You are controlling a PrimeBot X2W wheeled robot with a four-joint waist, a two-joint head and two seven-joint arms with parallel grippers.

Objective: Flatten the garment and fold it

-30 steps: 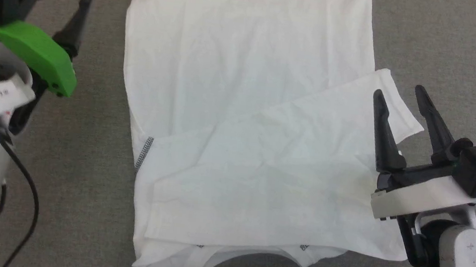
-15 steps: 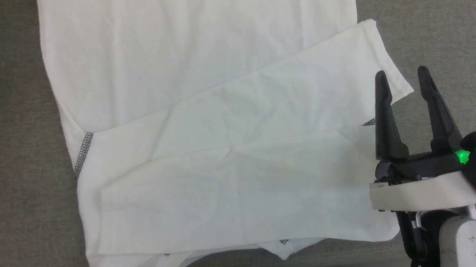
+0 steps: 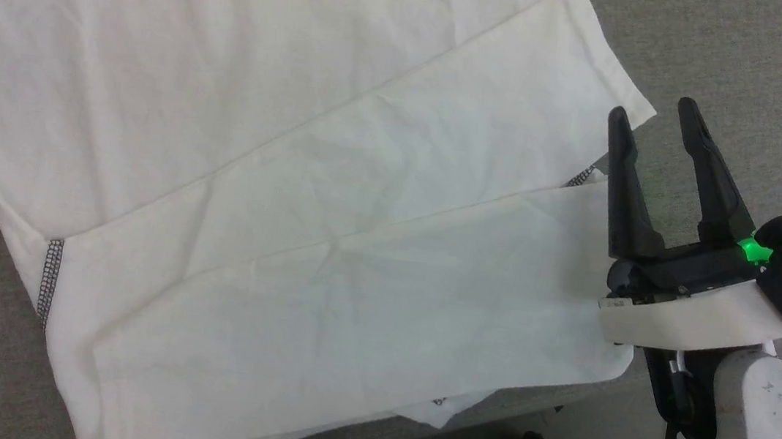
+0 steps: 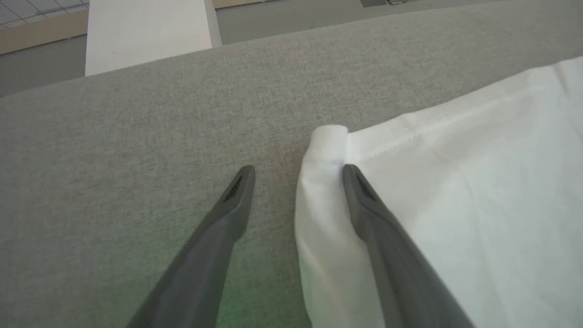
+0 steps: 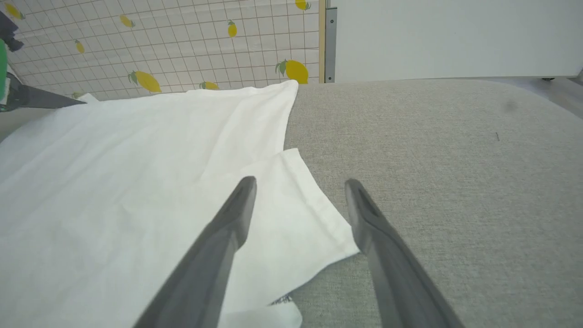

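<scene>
While the table (image 3: 748, 54) spreads grey under everything, the garment (image 3: 193, 79) lies flat on it and covers most of the head view, its lower part reaching the table's near edge. One sleeve (image 3: 445, 130) is folded slantwise over the body, and its cuff points toward the table's right side. A second layer of cloth (image 3: 365, 320) lies folded across just below that sleeve, near the near edge. Beyond the table's far edge, the left wrist view shows a white box (image 4: 145, 32).

The right gripper (image 3: 654, 109) hangs just beside the garment's right edge, jaws wide apart and holding nothing. In the right wrist view one finger (image 5: 227, 232) stands over the cuff, while the other (image 5: 378, 237) is over bare table just past the cuff's corner. Whether either finger touches the cloth cannot be told.

The left gripper (image 4: 298, 168) is also spread wide and empty. It straddles a rolled corner (image 4: 325, 141) of the garment, one finger over bare table and the other over the cloth's edge.

A short line of dark zigzag stitching (image 3: 50, 269) runs along the garment's left seam. A green light (image 3: 748, 249) glows at the base of the right gripper.
</scene>
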